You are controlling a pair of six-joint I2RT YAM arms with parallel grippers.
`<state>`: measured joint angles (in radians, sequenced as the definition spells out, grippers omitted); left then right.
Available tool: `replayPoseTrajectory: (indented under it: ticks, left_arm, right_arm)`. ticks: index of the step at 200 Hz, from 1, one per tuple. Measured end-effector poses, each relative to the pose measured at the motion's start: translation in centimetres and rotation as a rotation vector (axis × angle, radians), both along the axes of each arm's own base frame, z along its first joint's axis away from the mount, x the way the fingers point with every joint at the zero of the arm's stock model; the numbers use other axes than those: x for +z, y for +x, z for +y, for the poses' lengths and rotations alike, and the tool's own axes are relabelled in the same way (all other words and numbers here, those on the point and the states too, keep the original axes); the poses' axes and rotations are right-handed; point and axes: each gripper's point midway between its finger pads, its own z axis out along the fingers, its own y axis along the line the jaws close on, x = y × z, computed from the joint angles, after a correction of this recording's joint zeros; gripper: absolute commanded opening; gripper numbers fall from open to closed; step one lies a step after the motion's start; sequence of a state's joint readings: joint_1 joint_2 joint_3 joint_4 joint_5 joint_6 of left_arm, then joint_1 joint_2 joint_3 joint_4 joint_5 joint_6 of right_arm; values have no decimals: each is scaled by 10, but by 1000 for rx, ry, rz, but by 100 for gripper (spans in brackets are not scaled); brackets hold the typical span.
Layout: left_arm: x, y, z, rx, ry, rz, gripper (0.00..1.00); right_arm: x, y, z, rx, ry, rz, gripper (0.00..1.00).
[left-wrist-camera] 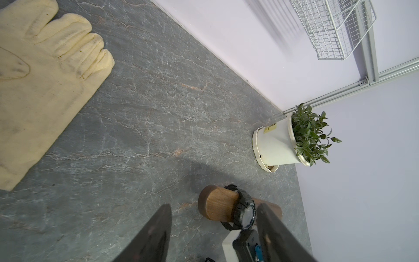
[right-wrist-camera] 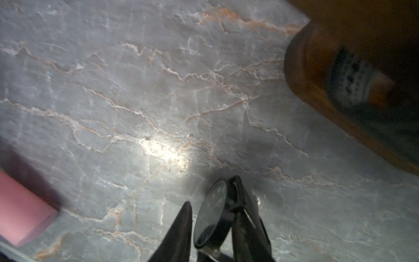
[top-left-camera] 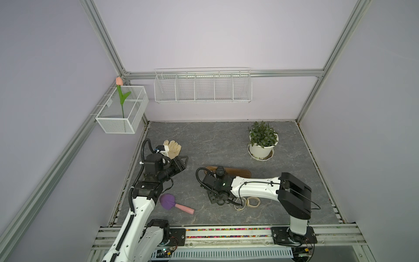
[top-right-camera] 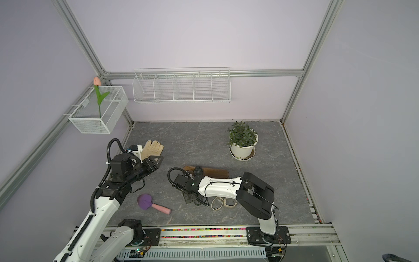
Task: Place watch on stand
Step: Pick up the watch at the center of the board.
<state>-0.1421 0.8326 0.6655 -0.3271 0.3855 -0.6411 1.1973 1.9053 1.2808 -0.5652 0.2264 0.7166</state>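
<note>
The right fingers (right-wrist-camera: 179,233) stand narrow on either side of a round-faced watch (right-wrist-camera: 212,215) that is up on its edge. One finger touches its case, but a thin strip of desk (right-wrist-camera: 136,90) shows between the other finger and the glass, so I cannot tell whether it is gripped. Only the right wrist view shows this. In both top views the right arm hides that watch, just on the near side of the stand (top-left-camera: 240,172). A second watch (left-wrist-camera: 244,211) is strapped around the stand's bar near its left end. It is sharp in the left wrist view, small in a top view (top-left-camera: 219,171), and a blur under the wood in the right wrist view. Two beige loops (top-left-camera: 253,202) lie just right of the right fingers. The left fingers (left-wrist-camera: 154,238) are wide apart with nothing between them, well left of the stand and beside a glove (top-left-camera: 173,147). A potted plant (top-left-camera: 263,140) stands far right.
</note>
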Motion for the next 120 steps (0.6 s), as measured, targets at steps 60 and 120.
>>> replayPoseTrajectory:
  ticks: [60,120]
  left_arm:
    - [0,0,-1,-6,3,-3,62]
    - [-3,1,-1,-9,3,8,65]
  right_arm:
    - [0,-1,2,10,4,8,9]
    - [1,-4,8,35,31,20,7]
